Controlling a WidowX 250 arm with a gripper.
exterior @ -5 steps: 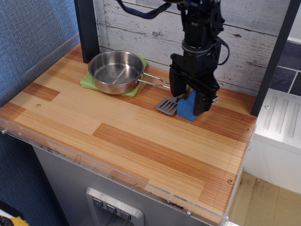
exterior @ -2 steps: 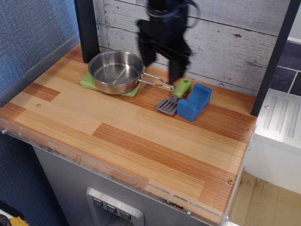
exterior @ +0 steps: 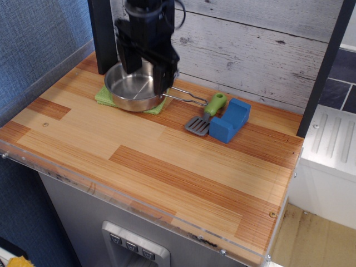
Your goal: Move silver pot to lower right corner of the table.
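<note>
The silver pot (exterior: pixel 133 92) sits on a green cloth (exterior: pixel 104 97) at the back left of the wood-plank table (exterior: pixel 167 167). Its thin wire-loop handle (exterior: pixel 186 99) points right. My gripper (exterior: pixel 146 69) hangs over the pot with its two black fingers spread apart, one over the pot's left side and one (exterior: pixel 162 75) at its right rim. It holds nothing. The gripper body hides the back of the pot.
A grey spatula with a green handle (exterior: pixel 207 114) lies right of the pot handle, beside a blue block (exterior: pixel 230 121). A black post (exterior: pixel 103 33) stands behind the pot, with a plank wall at the back. The table has an acrylic rim (exterior: pixel 139 208).
My gripper has moved left from above the spatula and blue block to over the pot. The pot, spatula and block have not moved.
</note>
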